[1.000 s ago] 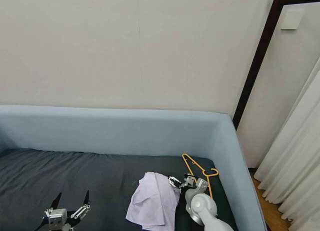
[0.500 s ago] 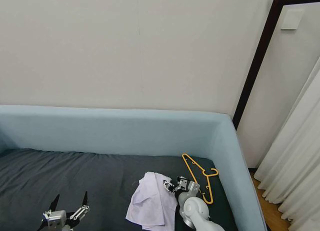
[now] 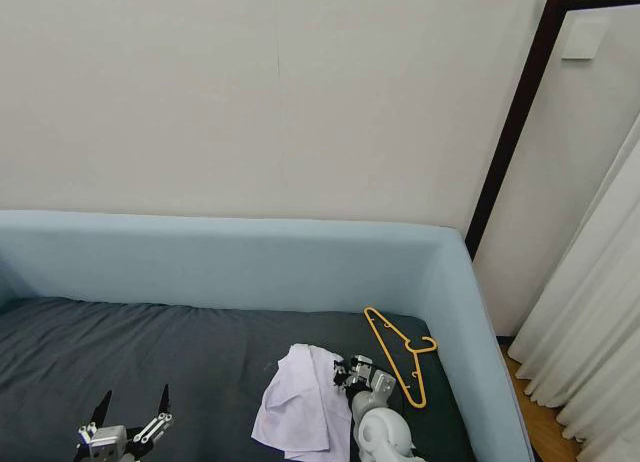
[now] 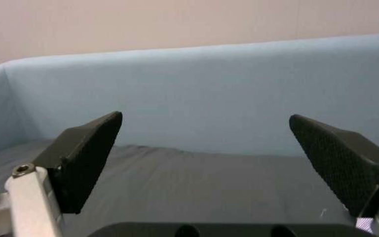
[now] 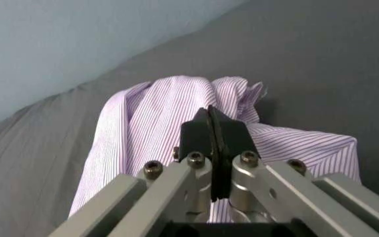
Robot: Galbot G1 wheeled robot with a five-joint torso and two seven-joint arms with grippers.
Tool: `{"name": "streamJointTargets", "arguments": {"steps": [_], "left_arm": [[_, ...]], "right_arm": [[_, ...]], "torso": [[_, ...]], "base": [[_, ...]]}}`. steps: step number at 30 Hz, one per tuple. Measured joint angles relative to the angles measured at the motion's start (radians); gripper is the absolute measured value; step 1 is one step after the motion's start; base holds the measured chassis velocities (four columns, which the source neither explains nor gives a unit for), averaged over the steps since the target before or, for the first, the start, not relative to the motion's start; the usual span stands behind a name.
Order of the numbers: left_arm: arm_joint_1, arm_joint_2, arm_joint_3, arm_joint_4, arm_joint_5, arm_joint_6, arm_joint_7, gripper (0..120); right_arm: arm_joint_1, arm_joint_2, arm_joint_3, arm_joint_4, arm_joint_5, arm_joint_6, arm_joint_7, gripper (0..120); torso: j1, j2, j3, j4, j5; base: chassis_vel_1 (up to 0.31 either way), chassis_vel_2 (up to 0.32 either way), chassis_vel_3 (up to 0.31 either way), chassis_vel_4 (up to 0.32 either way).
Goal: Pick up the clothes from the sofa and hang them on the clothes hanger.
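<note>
R claw [image 3: 345, 371] now at shirt's edge, pinched closed.
R claw [image 5: 210, 129] has slid off the hanger [image 3: 398, 354] side & sits at the shirt [image 3: 300, 407], pads pressed flat, no cloth seen btwn them, so prob. no grab yet. Shirt [image 5: 143, 128]: thin lilac pinstripe, crumpled, limp, near sofa seat [image 3: 150, 342] front-right. Hanger: stiff orange wire-like triangle w/ hook, by right edge. L claw [image 3: 125, 422] spread wide, front-left.

A home room — pale-blue sofa [image 3: 300, 262] against a plain wall [image 3: 250, 92], white curtains [image 3: 600, 332] beside it.
</note>
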Motion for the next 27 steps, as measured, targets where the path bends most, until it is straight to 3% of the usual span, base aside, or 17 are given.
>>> {"name": "streamJointTargets", "arguments": {"steps": [8,22,27], "left_arm": [[-0.003,-0.004,0.017,-0.011,0.004,0.002,0.001,100],[-0.017,0.002,0.019,-0.002,0.000,0.007,0.000,100],[-0.025,0.004,0.020,0.005,0.000,0.011,-0.001,100]], "right_arm": [[-0.017,-0.024,0.008,0.009,-0.019,-0.034,-0.053,0],[-0.005,-0.040,0.014,0.027,-0.005,-0.014,-0.055,0],[-0.002,-0.042,0.015,0.027,0.009,-0.061,-0.022,0]], "torso": [[0.000,0.000,0.000,-0.0001,0.0000],[0.000,0.000,0.000,0.0000,0.0000],[0.000,0.000,0.000,0.0000,0.0000]], "base": [[0.000,0.000,0.000,0.000],[0.000,0.000,0.000,0.000],[0.000,0.000,0.000,0.000]]}}
